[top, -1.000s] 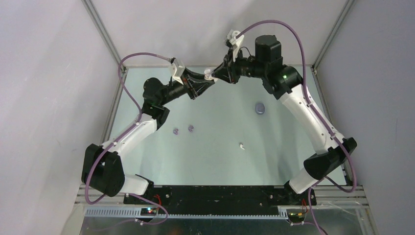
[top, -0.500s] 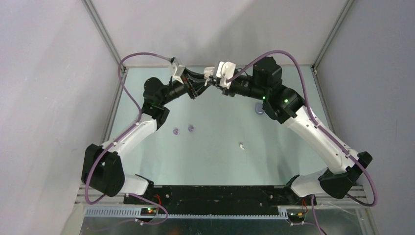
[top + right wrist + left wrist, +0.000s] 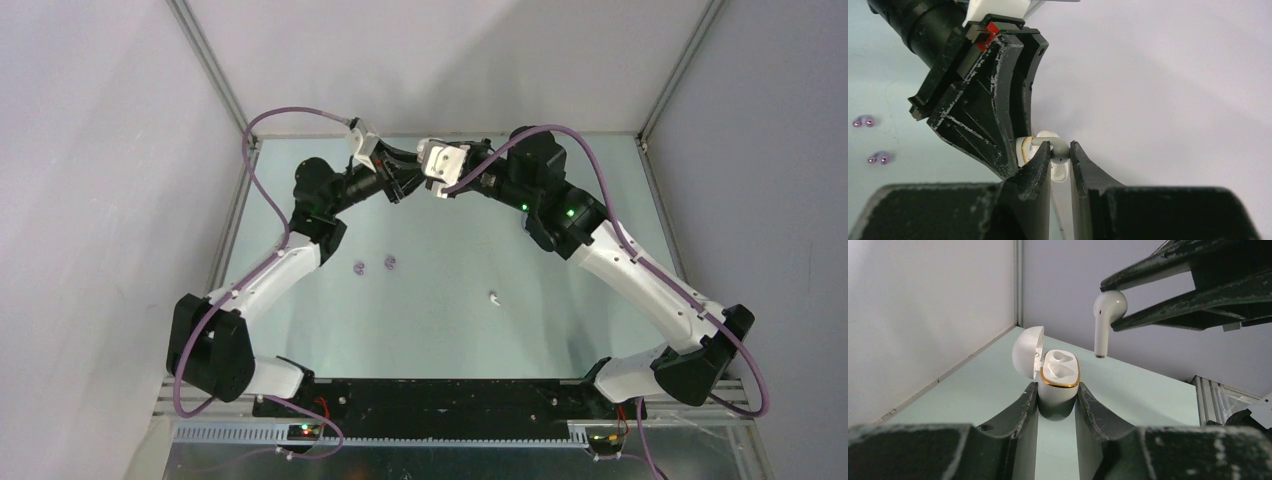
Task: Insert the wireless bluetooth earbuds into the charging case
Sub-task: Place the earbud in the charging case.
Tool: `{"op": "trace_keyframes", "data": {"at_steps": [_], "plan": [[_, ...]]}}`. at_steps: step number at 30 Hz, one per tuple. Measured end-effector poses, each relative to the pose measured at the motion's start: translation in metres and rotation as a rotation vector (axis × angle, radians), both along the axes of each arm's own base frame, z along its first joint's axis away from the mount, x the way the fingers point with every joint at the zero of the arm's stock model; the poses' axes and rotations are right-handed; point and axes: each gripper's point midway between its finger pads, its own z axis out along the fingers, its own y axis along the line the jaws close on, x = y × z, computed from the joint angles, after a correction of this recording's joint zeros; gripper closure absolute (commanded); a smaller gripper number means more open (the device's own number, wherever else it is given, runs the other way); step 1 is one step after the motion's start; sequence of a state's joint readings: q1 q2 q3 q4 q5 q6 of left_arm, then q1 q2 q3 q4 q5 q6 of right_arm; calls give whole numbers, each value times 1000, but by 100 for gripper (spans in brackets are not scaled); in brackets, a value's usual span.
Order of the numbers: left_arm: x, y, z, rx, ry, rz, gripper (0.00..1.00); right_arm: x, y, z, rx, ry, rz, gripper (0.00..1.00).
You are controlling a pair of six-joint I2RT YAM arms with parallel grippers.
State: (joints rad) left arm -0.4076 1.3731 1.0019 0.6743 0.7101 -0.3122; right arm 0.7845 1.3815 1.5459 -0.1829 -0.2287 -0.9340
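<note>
Earbuds [image 3: 360,267] (purple) lie apart from loose white earbud [image 3: 494,297].

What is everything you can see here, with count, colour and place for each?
table: one, pale green, under everything
case: one, white with gold rim, lid open, in the left hand
white earbuds: two, white, one in the right hand near the case, one on the table
purple earbuds: two, purple, side by side on the table
left hand: one, black, shut on the case
right hand: one, black, shut on an earbud
</note>
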Motion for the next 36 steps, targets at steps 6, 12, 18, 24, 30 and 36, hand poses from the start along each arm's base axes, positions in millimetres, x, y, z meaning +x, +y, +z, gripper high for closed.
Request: {"op": "trace_keyframes", "data": {"at_steps": [6,12,18,24,30,36], "plan": [[0,0,-1,1,3,0,100,4,-3,3,-13,-34,-19,100],[0,0,1,-2,-2,-1,100,5,-2,3,-37,-66,-27,100],[-1,0,4,-7,-14,-5,100,8,3,-4,-69,-82,-24,100],[-3,0,6,-10,-22,-8,100,9,7,-10,-98,-99,-21,100],[-3,0,7,-11,-23,-9,100,9,9,-10,-116,-126,-21,100],[-4,0,8,-18,-15,-11,100,10,9,-10,-128,-146,-26,100]]}}
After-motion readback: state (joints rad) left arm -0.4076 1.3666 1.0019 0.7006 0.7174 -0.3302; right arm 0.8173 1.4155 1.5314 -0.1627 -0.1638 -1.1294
